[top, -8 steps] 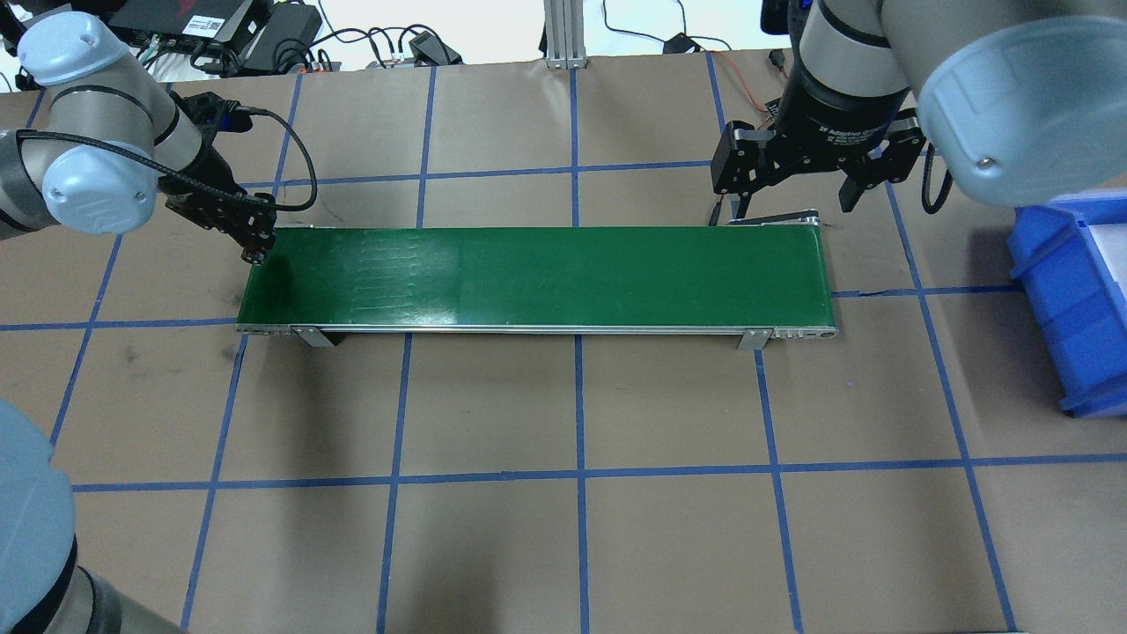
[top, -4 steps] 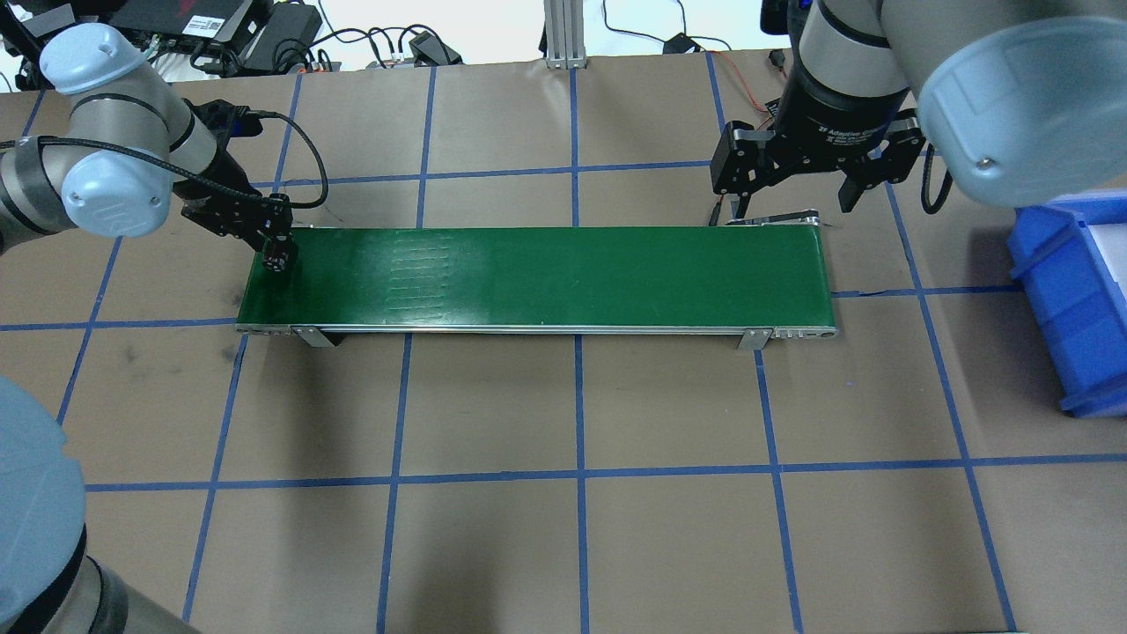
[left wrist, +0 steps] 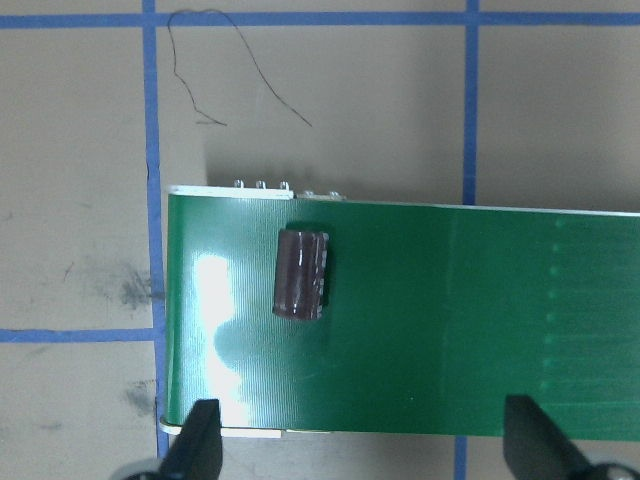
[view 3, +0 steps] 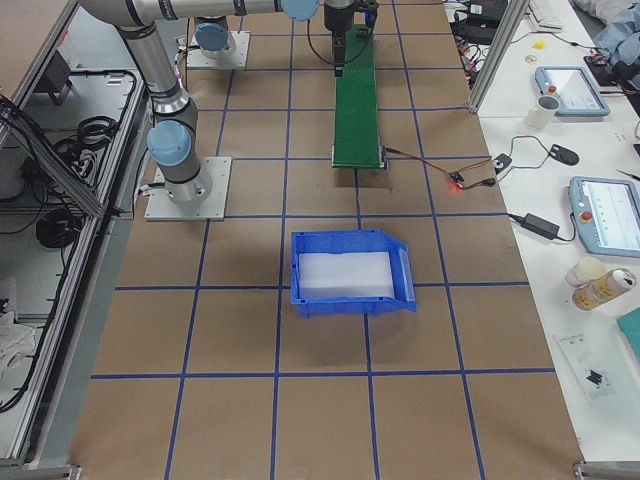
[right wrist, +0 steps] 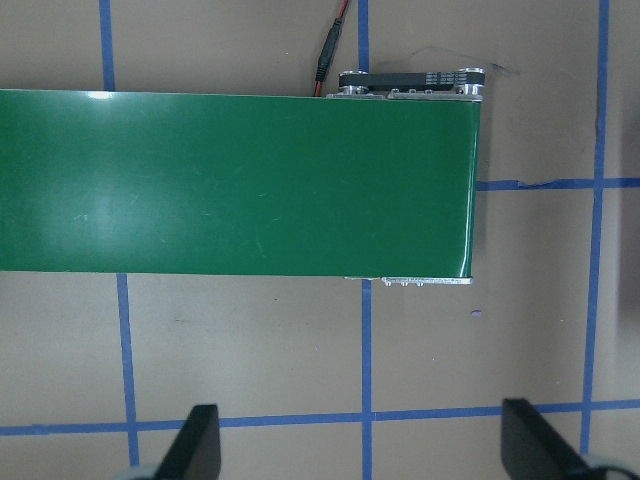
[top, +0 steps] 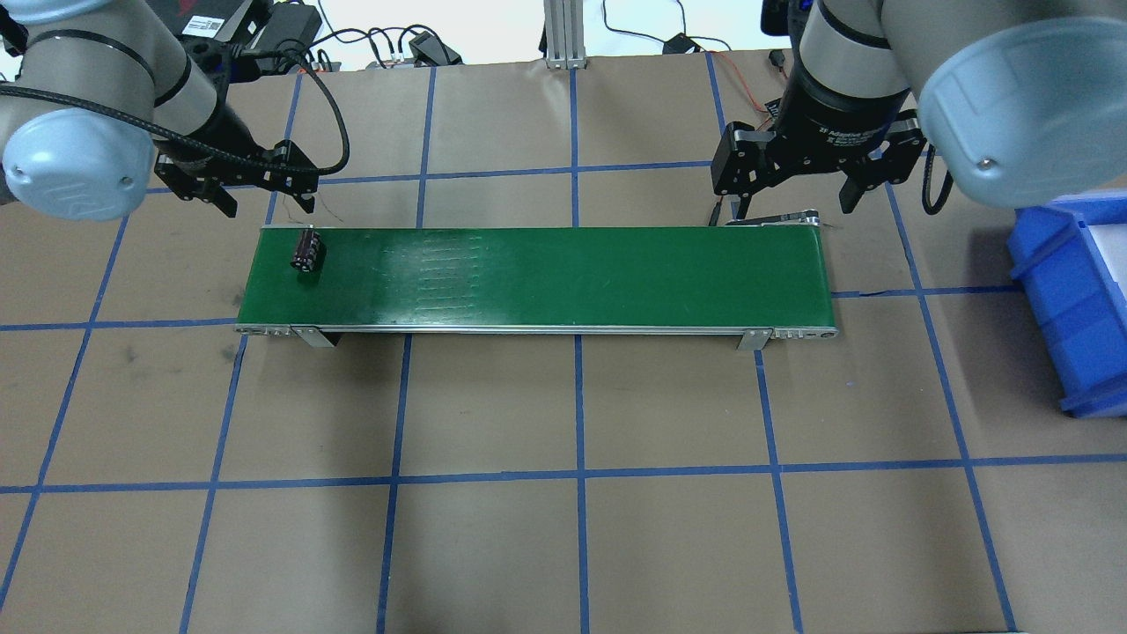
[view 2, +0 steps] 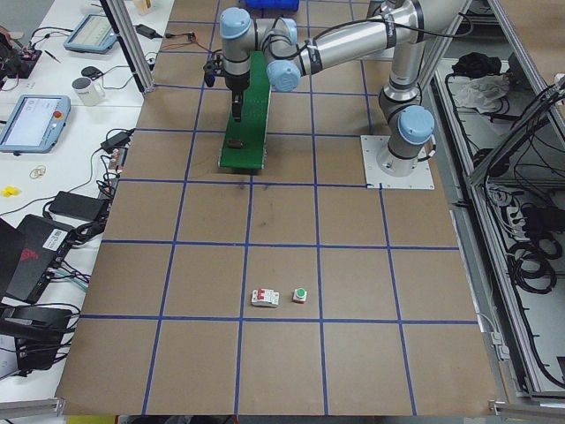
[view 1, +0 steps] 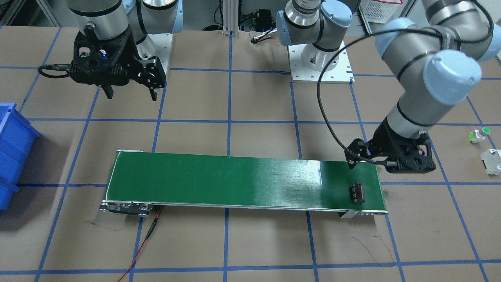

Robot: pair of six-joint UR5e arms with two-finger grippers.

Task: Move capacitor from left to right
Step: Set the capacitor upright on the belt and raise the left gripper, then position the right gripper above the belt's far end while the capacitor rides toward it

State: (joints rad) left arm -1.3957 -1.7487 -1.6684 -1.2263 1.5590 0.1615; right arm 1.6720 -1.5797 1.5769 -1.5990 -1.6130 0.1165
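The capacitor (top: 307,250), a small dark ribbed cylinder, lies on its side on the left end of the green conveyor belt (top: 563,277). It also shows in the front view (view 1: 357,193) and the left wrist view (left wrist: 301,273). My left gripper (top: 264,201) is open and empty, raised just beyond the belt's far edge, clear of the capacitor; its fingertips (left wrist: 200,435) frame the belt end. My right gripper (top: 795,204) is open and empty above the belt's right end, behind its far edge.
A blue bin (top: 1083,299) stands right of the belt. A white part with a green cap (view 1: 479,134) and a white-grey blocky part (view 1: 492,160) lie on the table far on my left. A red wire (view 1: 145,243) runs from the belt's right end.
My left gripper moved over the belt's left end, opened and drew back toward the far side. The capacitor now lies free on the belt. The right arm has not moved.
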